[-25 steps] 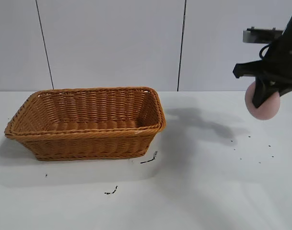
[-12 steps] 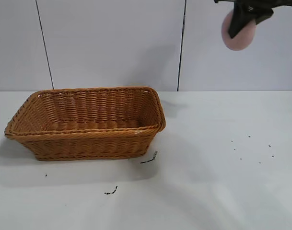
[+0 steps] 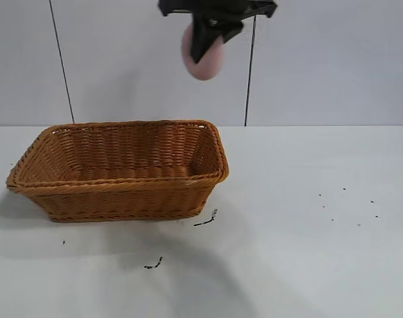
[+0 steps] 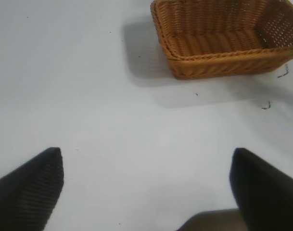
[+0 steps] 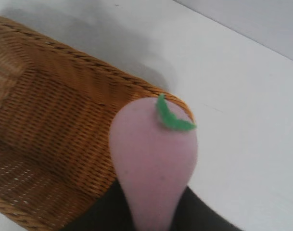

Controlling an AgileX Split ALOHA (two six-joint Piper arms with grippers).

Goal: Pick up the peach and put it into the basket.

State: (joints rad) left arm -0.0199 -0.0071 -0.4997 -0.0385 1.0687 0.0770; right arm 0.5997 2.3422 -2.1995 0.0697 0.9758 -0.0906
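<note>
Pale pink and matte, the small rounded peach (image 3: 204, 56) hangs high in the exterior view, pinched by the right gripper (image 3: 213, 33) above the right-hand end of the large orange-brown woven wicker basket (image 3: 119, 169), which sits on the white surface (image 3: 307, 252). So the carry is in hand, the peach well clear of the braided rim. In the left wrist view the left gripper (image 4: 146, 185) hovers idle over bare surface away from the basket (image 4: 225, 36), its dark fingers (image 4: 28, 185) spread wide with nothing between them. The right wrist view shows the peach (image 5: 153, 159), with its green leaf (image 5: 171, 115), clamped from below, over the basket's corner (image 5: 59, 130). I'd say the next move calls for shifting further over the basket, lowering, then letting go.
</note>
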